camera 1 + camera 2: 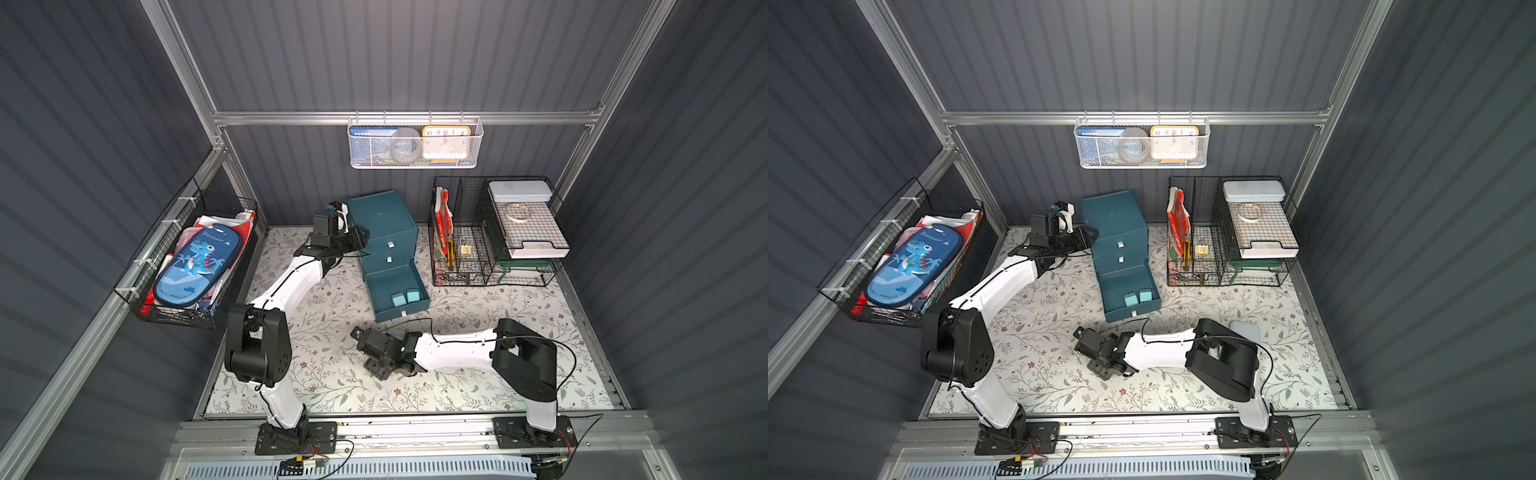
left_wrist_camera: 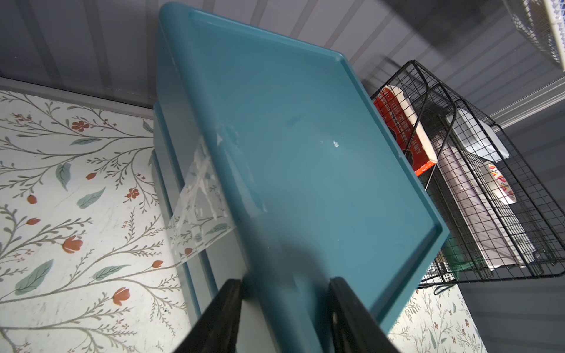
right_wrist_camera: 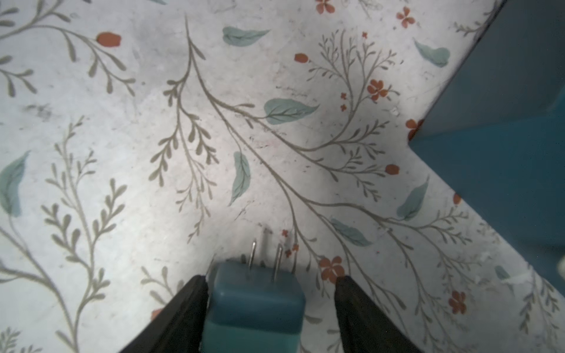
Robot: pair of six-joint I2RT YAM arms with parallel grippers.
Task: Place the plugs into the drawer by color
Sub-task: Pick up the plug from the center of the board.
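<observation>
The dark teal drawer (image 1: 380, 216) (image 1: 1113, 214) stands at the back of the floral table, its bottom drawer pulled out. Two mint green plugs (image 1: 398, 298) (image 1: 412, 296) lie side by side in it. My left gripper (image 1: 361, 237) (image 2: 286, 282) is shut on the cabinet's upper left edge. My right gripper (image 1: 363, 350) (image 3: 272, 279) hangs low over the table in front of the open drawer with its jaws open. A mint green plug (image 3: 256, 299) sits between them, prongs pointing outward. It touches one finger (image 3: 189, 305) and stands apart from the other. No other plugs are in view.
Black wire organizers (image 1: 494, 232) with papers and clips stand right of the drawer. A wire basket (image 1: 195, 266) holding a dinosaur pencil case hangs on the left wall. A white mesh basket (image 1: 415, 143) hangs on the back wall. Clear tape (image 2: 201, 207) sticks to the cabinet's side.
</observation>
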